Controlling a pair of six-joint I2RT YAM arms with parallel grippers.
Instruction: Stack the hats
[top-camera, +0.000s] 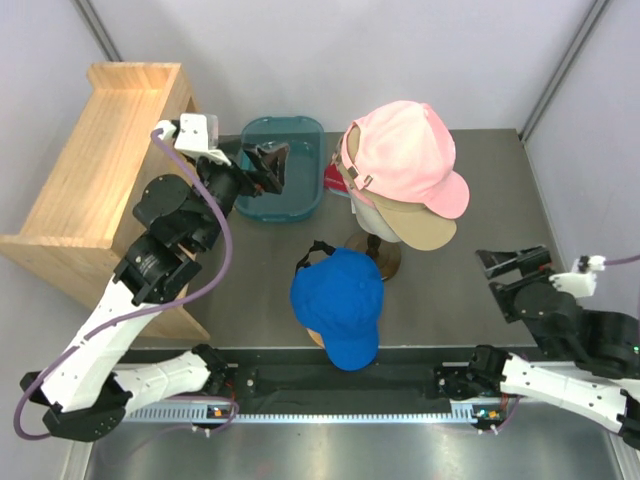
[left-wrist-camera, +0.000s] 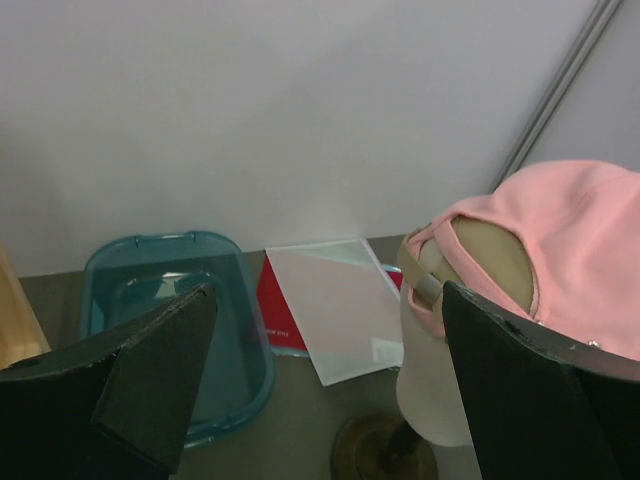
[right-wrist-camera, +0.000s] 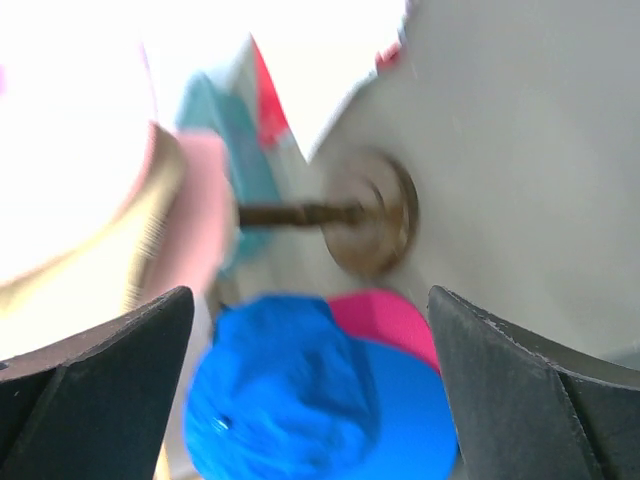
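Left gripper (top-camera: 272, 165) agape above teal plastic tub (top-camera: 305, 185) at far edge; right gripper (top-camera: 497, 275) agape near right edge. Royal blue cloth cap (top-camera: 338, 305) covers magenta cloth cap (right-wrist-camera: 385, 315), near edge; light pink cloth cap (top-camera: 408, 155) tops tan cloth cap (top-camera: 420, 228), mid-table.

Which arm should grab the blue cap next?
Right. The right tool is open, empty and aimed at the blue cap, which sits between its fingers in the right wrist view. The left tool hangs over the teal bin, facing the back wall.
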